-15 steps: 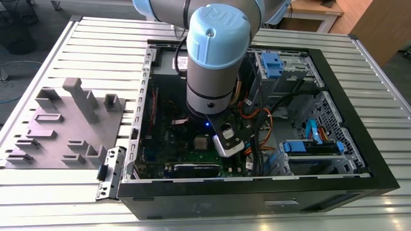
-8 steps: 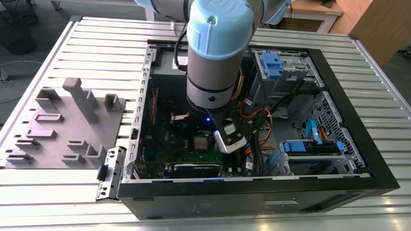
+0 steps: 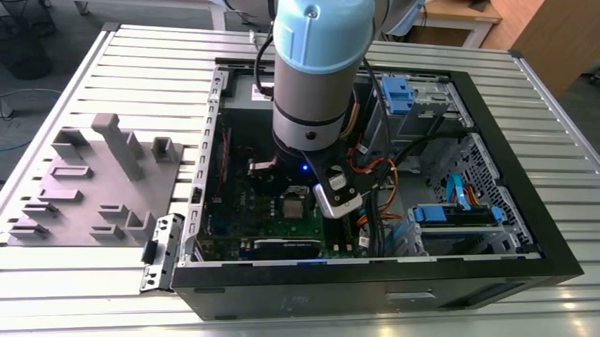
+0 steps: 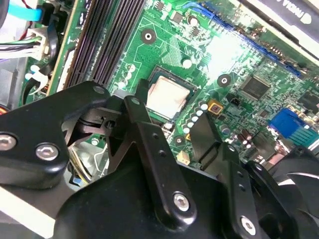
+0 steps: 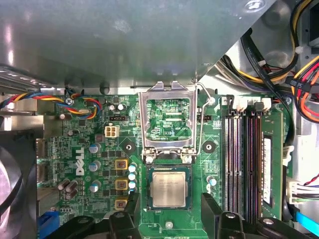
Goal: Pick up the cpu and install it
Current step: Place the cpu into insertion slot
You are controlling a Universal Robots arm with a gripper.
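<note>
My gripper [image 5: 170, 199] is partly open and holds nothing, with one finger on each side of the cpu [image 5: 168, 189]. The cpu lies flat in its socket on the green board [image 5: 214, 149], which carries white lettering [image 5: 79, 160]. In the exterior view the cpu sits at six o'clock below my arm [image 3: 314, 70].

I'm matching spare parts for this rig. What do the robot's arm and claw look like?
The arm is a silver-grey cylinder with a pale blue cap, a black wrist and a small blue light. The claw has black linked fingers with silver screws.
</note>
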